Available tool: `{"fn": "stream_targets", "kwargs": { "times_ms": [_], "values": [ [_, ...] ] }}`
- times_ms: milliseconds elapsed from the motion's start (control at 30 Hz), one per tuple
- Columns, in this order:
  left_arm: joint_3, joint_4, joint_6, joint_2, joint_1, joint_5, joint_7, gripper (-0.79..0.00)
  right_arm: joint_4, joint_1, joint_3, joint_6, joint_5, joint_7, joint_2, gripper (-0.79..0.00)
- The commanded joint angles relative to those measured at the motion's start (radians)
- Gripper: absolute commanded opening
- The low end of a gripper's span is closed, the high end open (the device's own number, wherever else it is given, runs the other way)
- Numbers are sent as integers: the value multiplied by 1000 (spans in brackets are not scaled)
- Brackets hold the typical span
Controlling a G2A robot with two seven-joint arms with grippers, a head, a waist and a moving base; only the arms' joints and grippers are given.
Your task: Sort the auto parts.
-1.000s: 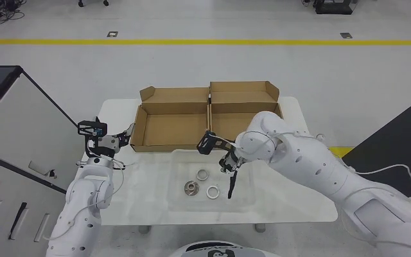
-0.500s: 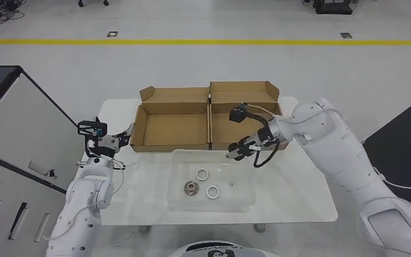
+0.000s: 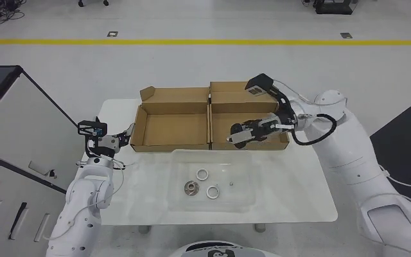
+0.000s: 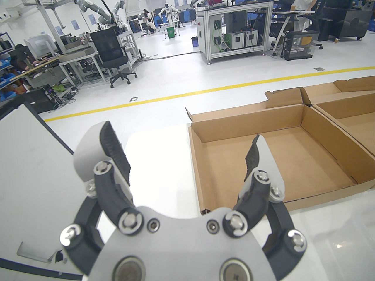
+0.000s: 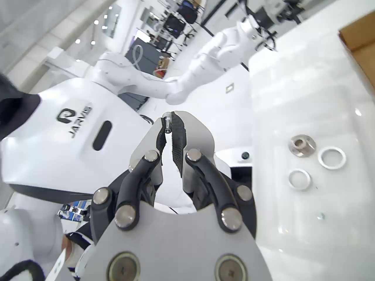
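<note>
Right claw (image 5: 168,119) pinching small silver threaded screw (image 5: 167,124), open brown cardboard box (image 3: 221,123) lying beneath it, left claw (image 4: 183,147) gaping open.

brown boxes (image 3: 172,128), silver rings (image 3: 202,174), white table (image 3: 292,186)

Overhead looks down — wrists close (box (image 3: 172,125) shared).

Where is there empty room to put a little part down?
The left box has a bare floor. The table is bare right of the clear tray. Crowded: the tray's left half, with two rings and a metal hub.
</note>
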Motion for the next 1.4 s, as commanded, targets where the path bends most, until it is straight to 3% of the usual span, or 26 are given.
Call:
{"fn": "stream_targets", "kwargs": {
  "times_ms": [0, 233, 700, 1367],
  "values": [
    [0, 0, 0, 0, 0, 0, 0, 0, -12, 12, 2, 3, 100, 3, -9, -785],
    [0, 0, 0, 0, 0, 0, 0, 0, -33, 35, 20, 35, 269, 35, -46, -785],
    [0, 0, 0, 0, 0, 0, 0, 0, -93, 36, 19, 49, 217, -3, -53, -785],
    [0, 0, 0, 0, 0, 0, 0, 0, -120, -12, -27, 18, 734, 18, -152, -785]
  ]
}}
